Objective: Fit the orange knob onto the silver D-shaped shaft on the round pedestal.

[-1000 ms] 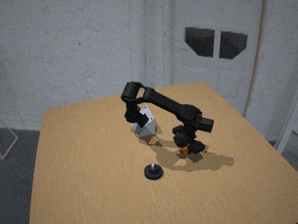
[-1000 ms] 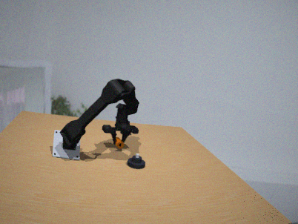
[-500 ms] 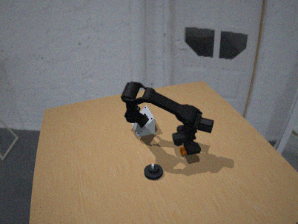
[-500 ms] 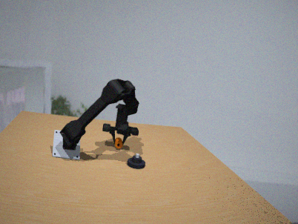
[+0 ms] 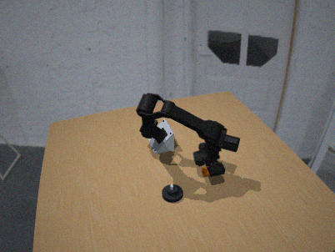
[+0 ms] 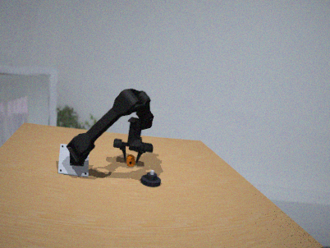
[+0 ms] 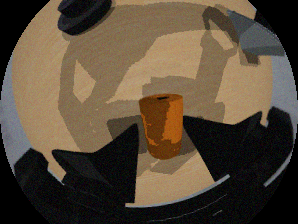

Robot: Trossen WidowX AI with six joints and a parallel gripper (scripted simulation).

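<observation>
The orange knob [image 5: 204,171] [image 6: 130,160] [image 7: 167,131] lies on its side between my fingertips, on or very near the table. A dark hole shows in its end that faces the exterior view; its flat side is too small to make out. My gripper [image 6: 131,160] [image 7: 160,123] is open around the knob, one finger on each side, with a narrow gap at the left finger in the wrist view. The black round pedestal [image 5: 172,194] [image 6: 150,181] [image 7: 82,19] stands apart from the knob. Its silver shaft [image 5: 172,186] [image 6: 152,172] points up; the shaft's flat side cannot be made out.
The arm's pale base plate [image 5: 167,147] [image 6: 62,161] is on the wooden table [image 5: 96,179] [image 6: 103,213], behind the pedestal in the top view. The arm's shadow lies across the wood around the knob. The pedestal shows at the upper left of the wrist view.
</observation>
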